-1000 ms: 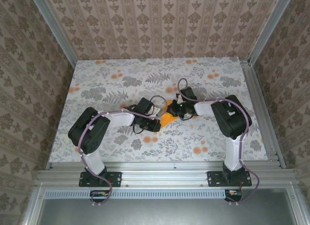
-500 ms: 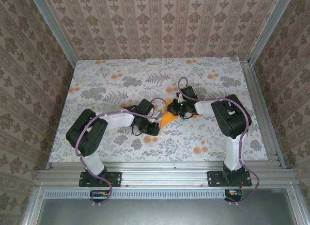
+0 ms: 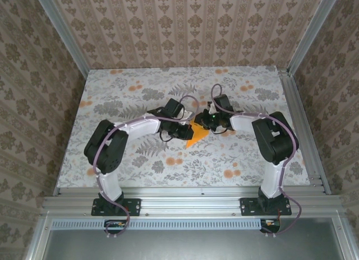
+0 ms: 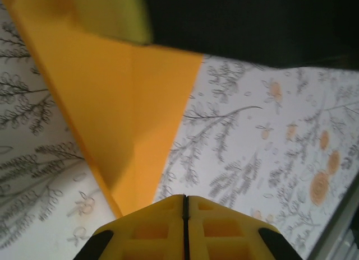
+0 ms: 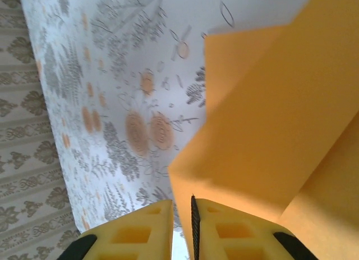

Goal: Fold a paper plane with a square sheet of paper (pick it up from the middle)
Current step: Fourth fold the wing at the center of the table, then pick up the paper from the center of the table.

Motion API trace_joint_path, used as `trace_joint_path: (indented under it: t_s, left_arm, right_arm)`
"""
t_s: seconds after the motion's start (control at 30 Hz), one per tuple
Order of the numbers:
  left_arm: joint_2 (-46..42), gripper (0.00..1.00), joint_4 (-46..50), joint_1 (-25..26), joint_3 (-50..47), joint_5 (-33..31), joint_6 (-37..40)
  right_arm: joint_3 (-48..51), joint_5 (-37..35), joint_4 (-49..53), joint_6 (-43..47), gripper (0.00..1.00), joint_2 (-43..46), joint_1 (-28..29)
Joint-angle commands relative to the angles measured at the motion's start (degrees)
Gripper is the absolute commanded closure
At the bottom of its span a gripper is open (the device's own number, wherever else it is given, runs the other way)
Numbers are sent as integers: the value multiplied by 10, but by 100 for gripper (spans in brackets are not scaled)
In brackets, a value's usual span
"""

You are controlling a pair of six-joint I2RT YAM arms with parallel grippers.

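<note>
The square sheet of paper (image 3: pixel 197 135), folded to a creased orange wedge, sat at the middle of the bench (image 3: pixel 129 86) on the grey floral cloth, between the two grippers and pointing toward the near edge. From the left, the left gripper (image 3: pixel 187 131) met the wedge's left side. In the left wrist view its jaws were pressed fully together, and the paper's (image 4: pixel 129 120) narrow end ran down behind the left finger (image 4: pixel 140 235); whether it was pinched could not be told. On the right, the right gripper (image 3: pixel 204 124) stood at the wedge's far end, its jaws narrowly apart (image 5: pixel 181 215), with a paper (image 5: pixel 269 114) edge running into the gap.
</note>
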State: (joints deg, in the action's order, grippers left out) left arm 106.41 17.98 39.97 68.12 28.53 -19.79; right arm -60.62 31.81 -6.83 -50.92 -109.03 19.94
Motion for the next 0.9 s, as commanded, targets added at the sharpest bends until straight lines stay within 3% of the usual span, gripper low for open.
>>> trace_joint_path:
  t_s: [0.0,0.23,0.87]
  left_arm:
    - [31,91,-11,-9,26,13,-8]
    - [64,91,-17,-21,43,10,-4]
    - [93,94,-21,-33,28,12,7]
  right_arm:
    - [17,3,33,11,79,32,-13]
    - [36,-2,64,35,68,44,-32]
    - [-21,11,78,51,63,-43,-23]
